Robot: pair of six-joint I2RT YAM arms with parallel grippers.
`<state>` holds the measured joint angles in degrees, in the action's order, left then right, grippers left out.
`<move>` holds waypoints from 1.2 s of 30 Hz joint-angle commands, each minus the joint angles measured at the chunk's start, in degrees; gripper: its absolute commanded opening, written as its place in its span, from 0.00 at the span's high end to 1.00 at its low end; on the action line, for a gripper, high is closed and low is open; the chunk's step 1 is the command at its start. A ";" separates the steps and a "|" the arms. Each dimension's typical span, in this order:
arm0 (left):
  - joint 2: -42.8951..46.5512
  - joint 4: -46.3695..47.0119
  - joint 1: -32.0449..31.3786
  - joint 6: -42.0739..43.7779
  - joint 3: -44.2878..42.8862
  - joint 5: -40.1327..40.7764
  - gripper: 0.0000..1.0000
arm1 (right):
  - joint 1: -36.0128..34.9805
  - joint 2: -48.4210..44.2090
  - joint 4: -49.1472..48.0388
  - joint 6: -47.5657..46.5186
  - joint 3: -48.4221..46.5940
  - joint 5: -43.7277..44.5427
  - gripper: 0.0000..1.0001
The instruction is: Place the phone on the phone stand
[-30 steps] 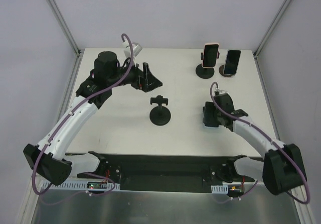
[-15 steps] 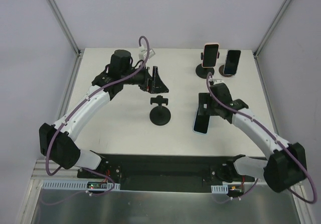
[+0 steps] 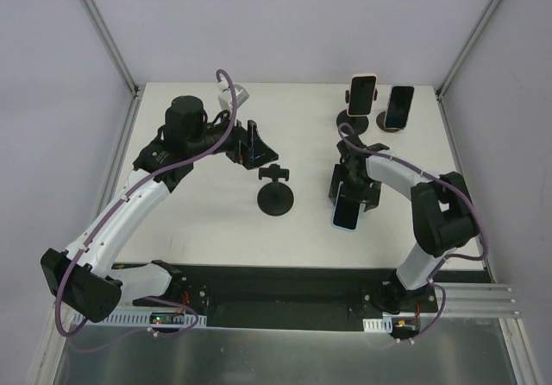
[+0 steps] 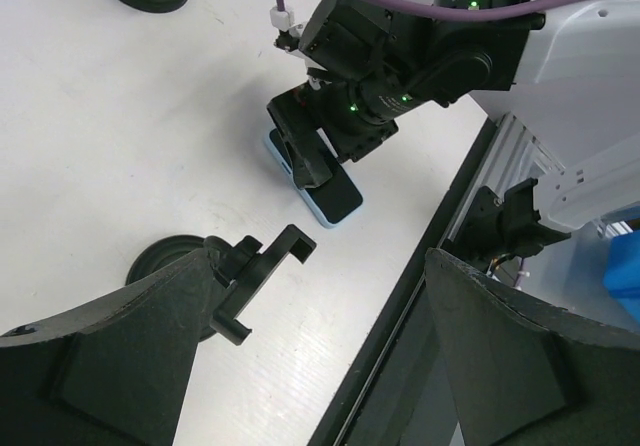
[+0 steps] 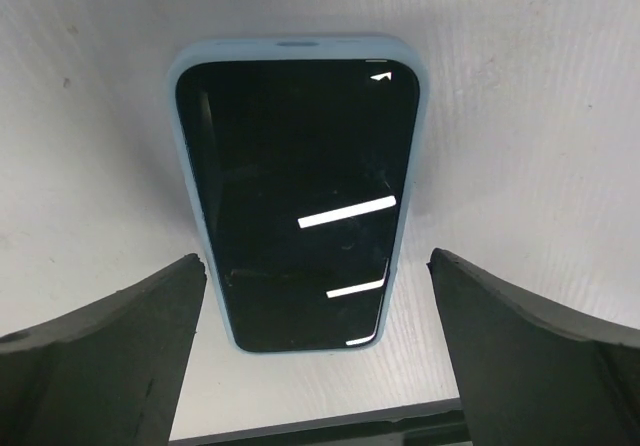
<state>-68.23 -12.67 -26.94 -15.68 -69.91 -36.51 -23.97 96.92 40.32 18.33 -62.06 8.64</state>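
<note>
Worktop (image 3: pixel 198 217) is plain white, with little on it, and boxed in by pale grey walls (image 3: pixel 285 22) with metal frame posts (image 3: pixel 103 31) at the far corners. A black rail (image 3: pixel 276 286) runs along the near edge, where both arm bases sit.

You'll find the phone (image 5: pixel 300 191) lying flat, screen up, in a light blue case. It is right of the worktop's middle, nearer the near edge than the far one. The right gripper (image 5: pixel 315 266) hangs directly over it with jaws spread wide. Its fingers (image 5: pixel 100 356) stand off either long side of the phone and are not touching it.

The empty phone stand (image 3: pixel 275 193) is black with a round base and a clamp on top. It stands near the middle of the worktop, just left of the phone and apart from it.

The left gripper (image 4: pixel 320 266) hovers over the far-left part of the worktop, beyond the stand. Its jaws are open and hold nothing.

At the far right corner you have two more black stands, each carrying an upright phone. One is a pink-cased phone (image 3: pixel 362 94), and the other is a dark phone (image 3: pixel 398 106) just beside it.
</note>
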 commanded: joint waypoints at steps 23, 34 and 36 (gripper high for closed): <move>-1.12 1.24 0.04 0.92 0.48 0.56 0.15 | 2.61 8.02 -2.16 2.24 -1.14 -9.94 0.49; -1.82 1.24 0.13 0.57 0.39 -0.22 0.15 | -4.23 -12.34 -11.29 -9.16 6.07 6.89 0.99; -1.82 1.33 0.04 0.65 0.30 -0.84 0.15 | -5.30 -16.22 -14.02 -11.63 9.48 9.36 0.99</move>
<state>-69.67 -12.75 -26.94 -15.64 -69.41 -35.53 -27.07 90.72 32.95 14.33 -55.92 9.87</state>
